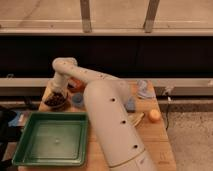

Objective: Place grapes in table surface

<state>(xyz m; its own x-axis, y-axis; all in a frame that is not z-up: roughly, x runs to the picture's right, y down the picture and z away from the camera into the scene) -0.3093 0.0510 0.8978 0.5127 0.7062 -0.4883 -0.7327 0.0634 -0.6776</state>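
My gripper (pixel 58 93) hangs from the white arm at the table's far left corner. It sits right over a purple-maroon bowl (pixel 54 104). A dark red-purple cluster, the grapes (pixel 53 100), shows in the bowl just under the gripper. I cannot tell whether the gripper touches or holds them. The light brown wooden table surface (pixel 150 135) stretches to the right and towards the front.
A green plastic tray (pixel 52 139) fills the front left of the table. A round orange fruit (pixel 154 115) lies at the right, with a yellow item (pixel 136 118) beside it. Blue objects (pixel 145 90) stand at the back right. My arm crosses the table's middle.
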